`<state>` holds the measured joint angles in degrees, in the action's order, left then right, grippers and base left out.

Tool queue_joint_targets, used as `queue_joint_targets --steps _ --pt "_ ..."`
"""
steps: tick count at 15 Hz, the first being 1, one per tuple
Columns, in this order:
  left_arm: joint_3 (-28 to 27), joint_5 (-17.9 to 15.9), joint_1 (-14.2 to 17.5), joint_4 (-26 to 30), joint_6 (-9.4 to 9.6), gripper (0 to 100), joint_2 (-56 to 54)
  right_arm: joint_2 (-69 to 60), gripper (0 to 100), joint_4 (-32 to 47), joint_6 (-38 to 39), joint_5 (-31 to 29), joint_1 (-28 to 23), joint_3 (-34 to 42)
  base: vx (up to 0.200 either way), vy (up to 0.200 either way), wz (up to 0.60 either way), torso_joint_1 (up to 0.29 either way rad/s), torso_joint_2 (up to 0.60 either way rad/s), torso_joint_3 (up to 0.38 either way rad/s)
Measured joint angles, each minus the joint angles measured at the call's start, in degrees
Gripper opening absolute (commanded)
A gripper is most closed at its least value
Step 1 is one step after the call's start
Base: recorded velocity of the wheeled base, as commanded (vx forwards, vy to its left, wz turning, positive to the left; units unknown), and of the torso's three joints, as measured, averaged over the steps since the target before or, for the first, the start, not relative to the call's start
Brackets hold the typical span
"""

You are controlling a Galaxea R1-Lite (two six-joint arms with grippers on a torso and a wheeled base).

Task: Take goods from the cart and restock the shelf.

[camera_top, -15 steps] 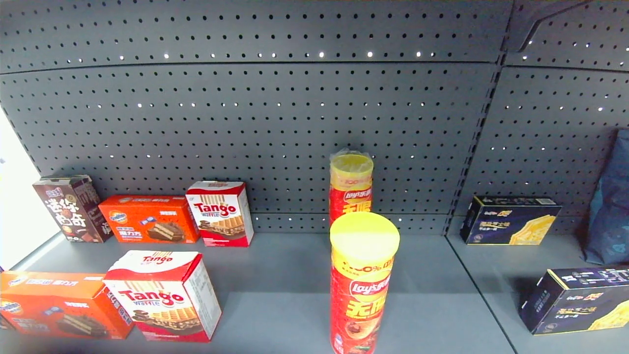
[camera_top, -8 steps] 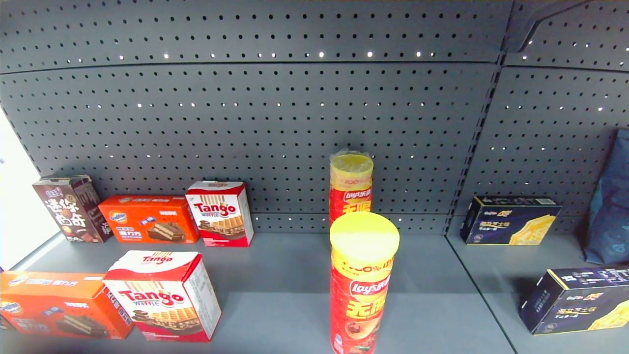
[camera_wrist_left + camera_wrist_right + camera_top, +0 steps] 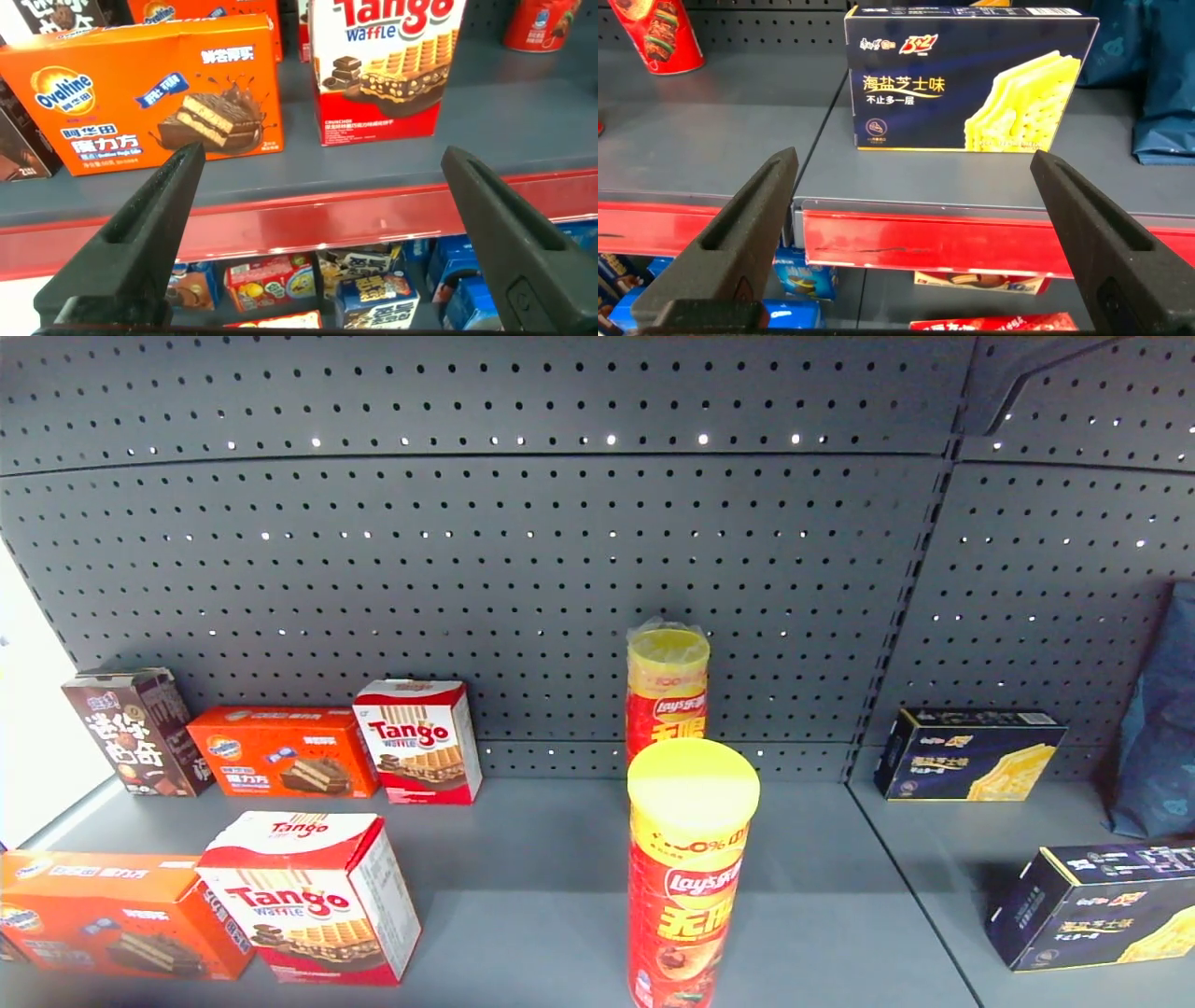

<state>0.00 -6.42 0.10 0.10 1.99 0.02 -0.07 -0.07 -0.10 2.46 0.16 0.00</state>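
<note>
Head view: the grey metal shelf holds stock; a tall red crisp tube with a yellow lid stands upright near its front edge.
Left wrist view: the left gripper, jaws wide and empty, faces the orange cardboard cake box.
Right wrist view: the right gripper, jaws also wide and empty, faces the dark blue biscuit box, whose long side lies across the jaws.
Next: the cart probably lies away from both jaws.

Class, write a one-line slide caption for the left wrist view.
Open left tool facing the shelf, where an orange cake box and a waffle box stand side by side.
</note>
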Motion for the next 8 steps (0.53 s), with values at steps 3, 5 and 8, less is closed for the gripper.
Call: queue_joint_targets --steps 3,5,8 --pt "0.0 0.1 0.0 0.0 -0.16 100 0.0 0.0 100 0.0 0.0 0.0 0.0 0.0 0.000 0.000 0.00 0.000 0.00 0.000" --pt "0.0 0.1 0.0 0.0 -0.21 100 0.0 0.0 100 0.0 0.0 0.0 0.0 0.0 0.000 0.000 0.00 0.000 0.00 0.000" --pt "-0.1 0.0 0.0 0.0 -0.11 100 0.0 0.0 100 0.0 0.0 0.0 0.0 0.0 0.000 0.000 0.00 0.000 0.00 0.000"
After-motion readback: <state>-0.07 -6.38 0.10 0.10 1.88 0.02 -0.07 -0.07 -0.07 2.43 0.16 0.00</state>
